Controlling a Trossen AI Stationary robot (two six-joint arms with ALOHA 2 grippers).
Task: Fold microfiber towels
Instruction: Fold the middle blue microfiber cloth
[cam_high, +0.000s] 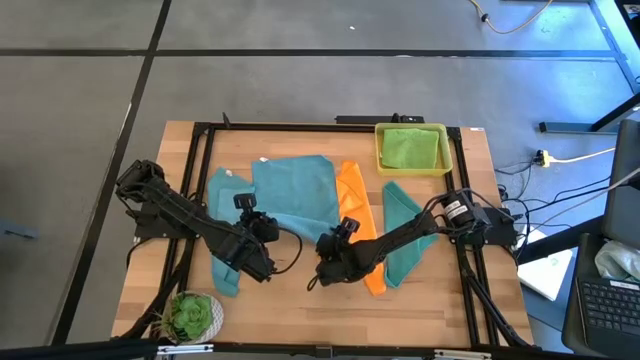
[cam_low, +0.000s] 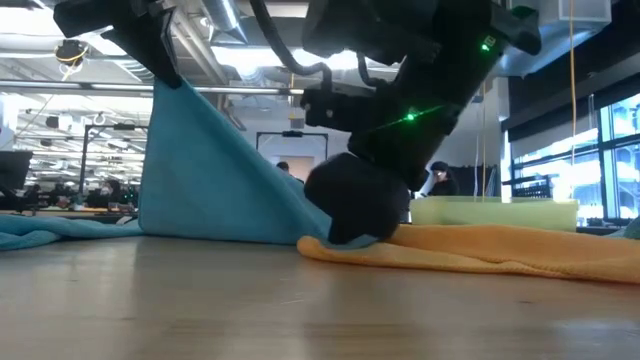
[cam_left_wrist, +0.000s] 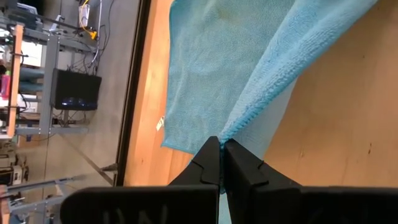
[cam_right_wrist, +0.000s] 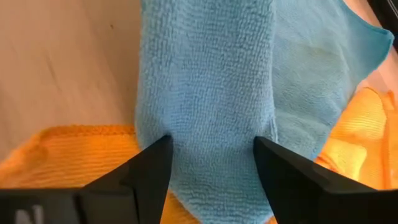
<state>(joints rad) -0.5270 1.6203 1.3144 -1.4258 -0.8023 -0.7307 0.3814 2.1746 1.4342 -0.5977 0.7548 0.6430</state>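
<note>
1. A corner of the soft light blue microfiber towel is pinched in the closed jaws of the left gripper, lifted at nine o'clock of the wooden table.
2. The right gripper, jaws spread wide, is straddled over the same towel's edge, at the centre of the table, beside the orange microfiber towel.

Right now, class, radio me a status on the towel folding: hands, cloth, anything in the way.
Left hand shut on light blue towel edge, lifting it. Right hand open around the same towel. Orange towel lies underneath, in the way.
</note>
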